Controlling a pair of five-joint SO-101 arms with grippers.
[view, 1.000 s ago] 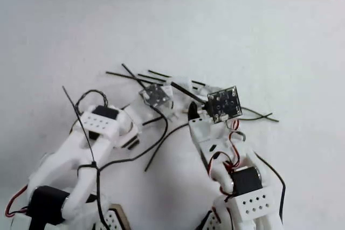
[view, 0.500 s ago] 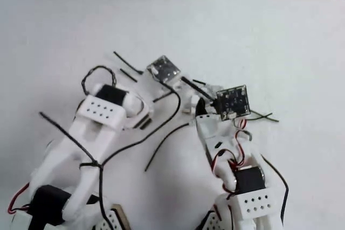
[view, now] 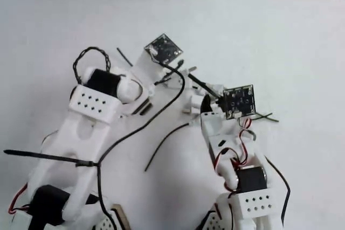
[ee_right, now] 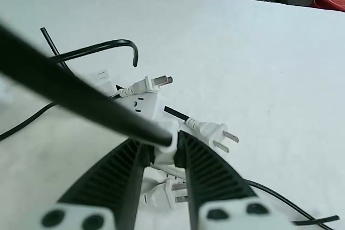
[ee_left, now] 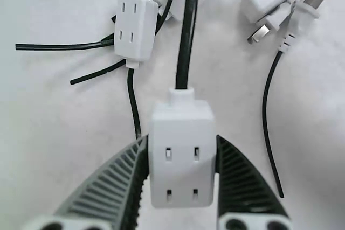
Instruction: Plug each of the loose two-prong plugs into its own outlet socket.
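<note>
Socket block (ee_left: 180,171) sat squarely between the fingers of the left tool (ee_left: 180,144), pinched on both flanks, slots facing the wrist camera, its black cord (ee_left: 185,36) running straight out past the tips. That was the left wrist view. A second socket block (ee_left: 133,28) lay farther out beyond the tips, with loose plugs (ee_left: 272,21) off to the other side. A solid hold, I reckoned. This arm's job was to hold that face level and steady, no twisting.

Over to the right wrist view: the right tool (ee_right: 161,141) was closed tight on the white cord end (ee_right: 171,133) of a thick cord (ee_right: 81,89). How its prongs sat, I couldn't tell. A free two-prong plug (ee_right: 215,133) rested just beyond the fingertips, another plug (ee_right: 148,84) farther out.

High view: both arms were bent over one tangle on the tabletop (view: 280,41), close together. To my eye the blades wanted squaring to one slot pair before any push, with stray cords kept out of the gap.
</note>
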